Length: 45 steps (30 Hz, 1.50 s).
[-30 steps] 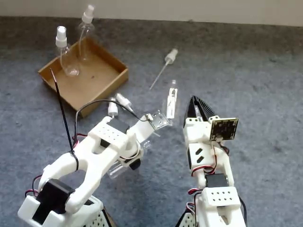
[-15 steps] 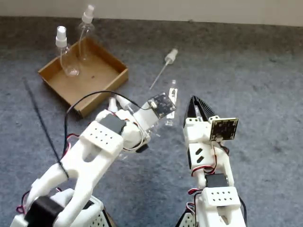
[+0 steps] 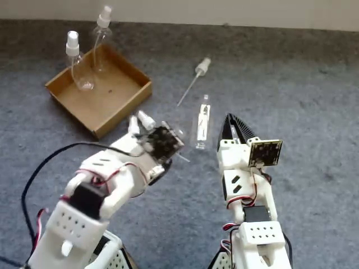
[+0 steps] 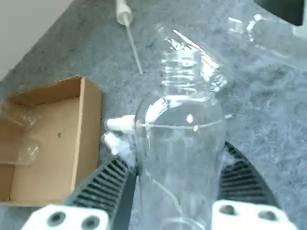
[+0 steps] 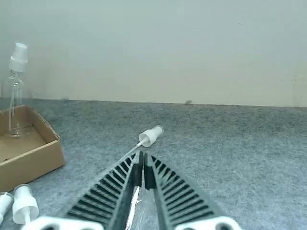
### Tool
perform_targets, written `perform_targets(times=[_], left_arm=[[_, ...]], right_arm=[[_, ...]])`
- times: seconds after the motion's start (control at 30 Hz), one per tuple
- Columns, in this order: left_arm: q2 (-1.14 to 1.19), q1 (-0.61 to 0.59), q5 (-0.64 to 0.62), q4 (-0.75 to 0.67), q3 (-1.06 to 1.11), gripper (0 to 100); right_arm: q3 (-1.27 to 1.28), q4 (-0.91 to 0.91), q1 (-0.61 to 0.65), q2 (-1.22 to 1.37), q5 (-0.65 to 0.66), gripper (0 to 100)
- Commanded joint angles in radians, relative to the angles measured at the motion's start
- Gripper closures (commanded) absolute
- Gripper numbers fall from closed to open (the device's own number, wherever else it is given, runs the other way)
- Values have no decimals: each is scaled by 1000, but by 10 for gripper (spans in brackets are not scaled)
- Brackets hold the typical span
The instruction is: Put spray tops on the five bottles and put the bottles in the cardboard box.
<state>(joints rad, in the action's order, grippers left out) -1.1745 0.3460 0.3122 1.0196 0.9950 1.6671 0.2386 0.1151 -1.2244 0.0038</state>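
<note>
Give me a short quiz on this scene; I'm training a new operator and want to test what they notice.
1. True or false: the clear plastic bottle in the left gripper already has a spray top.
2. How many capped bottles stand in the brown cardboard box?
3. The loose white spray top with a long dip tube lies: A in the box, B on the grey carpet, C screwed onto a bottle.
Key: 1 false; 2 two; 3 B.

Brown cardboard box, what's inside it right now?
Two clear plastic bottles with white spray tops stand near the box's far corner; floor just behind its near wall is hidden.
</note>
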Motion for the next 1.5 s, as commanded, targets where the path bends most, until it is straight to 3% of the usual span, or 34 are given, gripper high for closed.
perform_targets(times=[0.0,0.07,0.4,0.47,0.73,1.03,1.33,1.47], left_arm=[[-160,-82,-163,-14,24,916],[-216,-105,-218,-18,58,916],[-467,-154,-238,-172,318,916],[-516,-194,-308,-170,344,916],[-633,-249,-342,-166,426,916],[-633,-415,-350,-169,433,915],[-636,-601,-350,-170,426,915],[-636,-657,-350,-170,427,915]], right_arm=[[104,-120,-2,-10,20,985],[27,-240,-15,-8,58,985],[-493,-851,-21,-2,61,985],[-601,-941,-16,-1,63,985],[-828,-1142,176,19,207,985],[-1078,-1214,266,460,209,985],[-1526,-1385,377,972,210,985],[-1774,-1517,426,1202,311,984]])
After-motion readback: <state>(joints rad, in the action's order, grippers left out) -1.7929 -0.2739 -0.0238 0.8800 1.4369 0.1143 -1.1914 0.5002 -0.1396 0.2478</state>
